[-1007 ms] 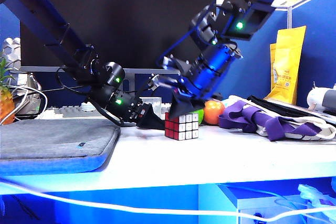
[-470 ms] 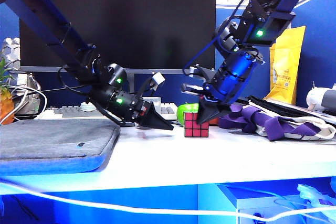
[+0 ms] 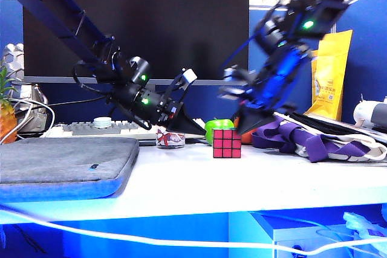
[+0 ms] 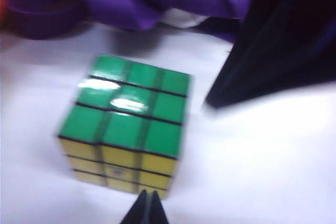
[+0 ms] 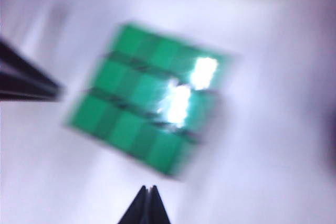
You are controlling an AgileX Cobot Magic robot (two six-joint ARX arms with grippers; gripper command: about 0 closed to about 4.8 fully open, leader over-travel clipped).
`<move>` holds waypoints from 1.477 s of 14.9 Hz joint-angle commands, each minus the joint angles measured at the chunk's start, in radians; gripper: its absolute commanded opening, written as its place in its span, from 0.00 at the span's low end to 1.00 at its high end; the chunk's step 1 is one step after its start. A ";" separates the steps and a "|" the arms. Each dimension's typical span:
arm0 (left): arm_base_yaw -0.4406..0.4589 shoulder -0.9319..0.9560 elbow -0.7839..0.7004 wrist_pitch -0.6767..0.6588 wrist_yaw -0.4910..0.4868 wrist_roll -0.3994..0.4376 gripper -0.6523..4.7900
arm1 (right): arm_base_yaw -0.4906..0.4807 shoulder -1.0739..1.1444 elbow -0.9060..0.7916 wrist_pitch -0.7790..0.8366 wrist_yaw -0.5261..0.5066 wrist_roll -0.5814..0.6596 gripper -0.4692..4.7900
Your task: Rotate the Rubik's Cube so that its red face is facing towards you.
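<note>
We see the small black-gridded Rubik's Cube (image 3: pixel 227 143) standing free on the white table (image 3: pixel 181 179), its pinkish-red face (image 3: pixel 227 144) toward the exterior camera and green on top. It sits between both grippers, touching neither. Left gripper (image 3: pixel 181 126) and right gripper (image 3: pixel 251 124) hold nothing; both are fully shut.

The Rubik's Cube (image 3: pixel 227 143) showed its red face (image 3: pixel 227 144), nine deep pinkish-red squares split by black grid lines, to the exterior camera. From the wrist views, its top was green (image 4: pixel 134 106) and one side yellow. Behind it sat a bright green apple (image 3: pixel 216 129). The left gripper (image 3: pixel 186 126) was black, the right gripper (image 3: pixel 247 126) black on a glossy blue arm. The table (image 3: pixel 181 179) was white; purple straps (image 3: pixel 302 140) and a yellow pouch (image 3: pixel 329 70) lay beyond.
</note>
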 commanded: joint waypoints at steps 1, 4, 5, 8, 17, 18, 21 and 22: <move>-0.020 -0.007 0.010 0.057 -0.114 -0.076 0.11 | -0.036 -0.012 0.006 -0.017 0.002 -0.028 0.09; -0.051 -0.007 0.010 0.113 -0.219 -0.145 0.11 | -0.086 -0.008 0.006 0.053 0.004 -0.034 0.09; -0.057 -0.007 0.010 0.126 -0.222 -0.157 0.11 | -0.105 -0.001 0.006 0.077 -0.013 -0.025 0.09; -0.070 -0.007 0.010 0.132 -0.222 -0.209 0.11 | -0.140 0.063 0.006 0.128 -0.114 0.027 0.09; -0.075 -0.011 0.010 0.047 -0.102 -0.267 0.11 | -0.088 0.095 0.049 0.202 -0.187 0.105 0.09; -0.076 -0.013 0.010 0.043 -0.102 -0.267 0.11 | -0.080 0.099 0.051 0.201 -0.192 0.105 0.09; -0.075 -0.015 0.010 0.009 -0.110 -0.266 0.11 | -0.052 0.109 0.051 0.186 -0.187 0.103 0.09; -0.073 -0.015 0.010 0.005 -0.110 -0.259 0.11 | -0.051 0.111 0.051 0.179 -0.187 0.103 0.09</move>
